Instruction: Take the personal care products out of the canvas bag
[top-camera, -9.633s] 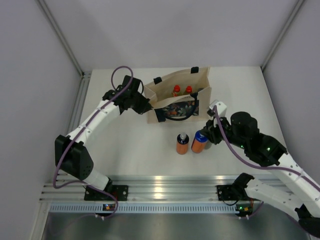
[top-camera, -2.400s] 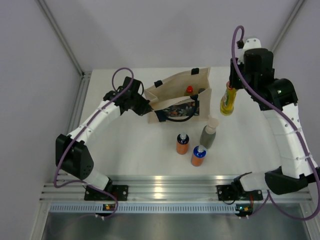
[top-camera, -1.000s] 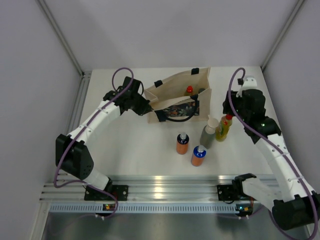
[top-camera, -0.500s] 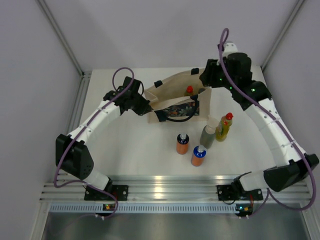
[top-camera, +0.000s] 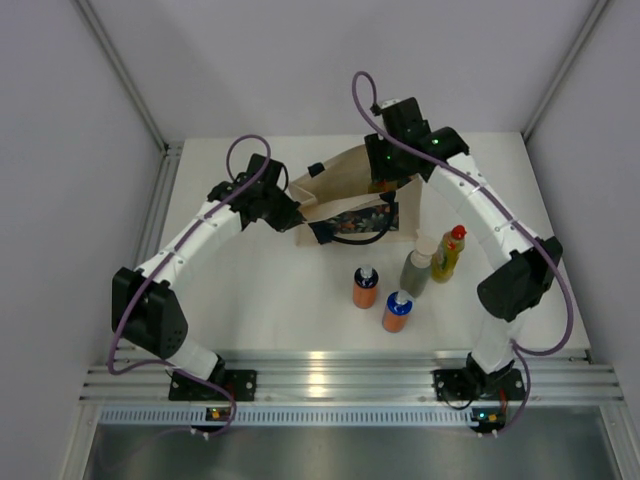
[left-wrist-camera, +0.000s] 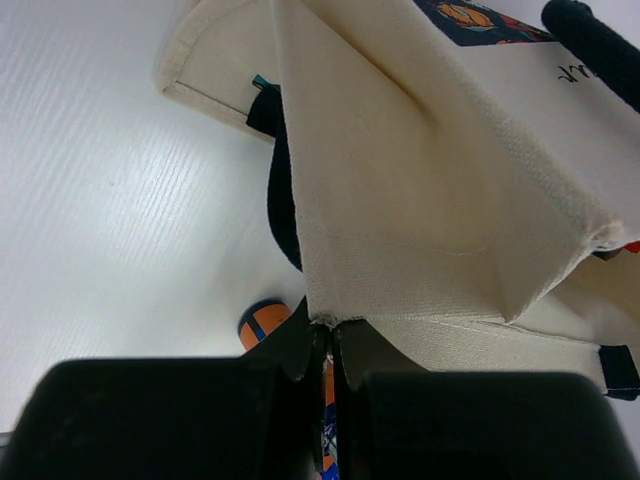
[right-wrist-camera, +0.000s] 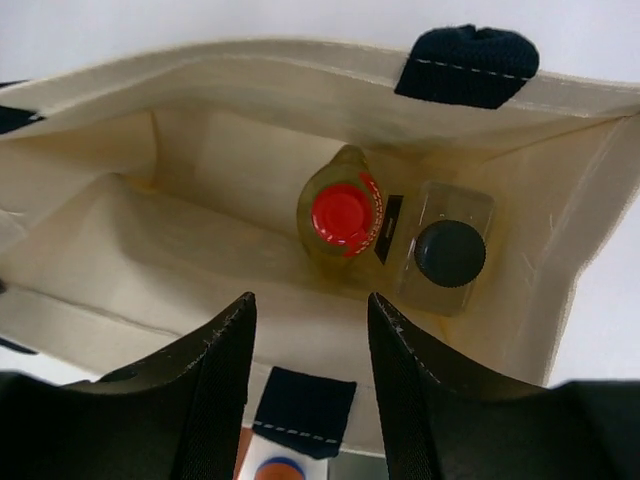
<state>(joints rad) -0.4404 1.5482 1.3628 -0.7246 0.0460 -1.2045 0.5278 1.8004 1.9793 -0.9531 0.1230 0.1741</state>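
Our right gripper (right-wrist-camera: 310, 300) hangs half open and empty, right over the bag (right-wrist-camera: 200, 80). Inside the bag, the red-capped bottle (right-wrist-camera: 343, 220) stands upright just below it. Our left gripper (left-wrist-camera: 325, 345) pinches the bag's edge tight.

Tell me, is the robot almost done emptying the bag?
Over halfway. Done: four bottles stand on the table: two orange bottles, a grey-green bottle and a yellow bottle. In hand: the left gripper pinches the canvas bag by its edge, and the open right gripper hovers empty over its mouth. Left: a red-capped bottle and a dark-capped bottle inside the bag.
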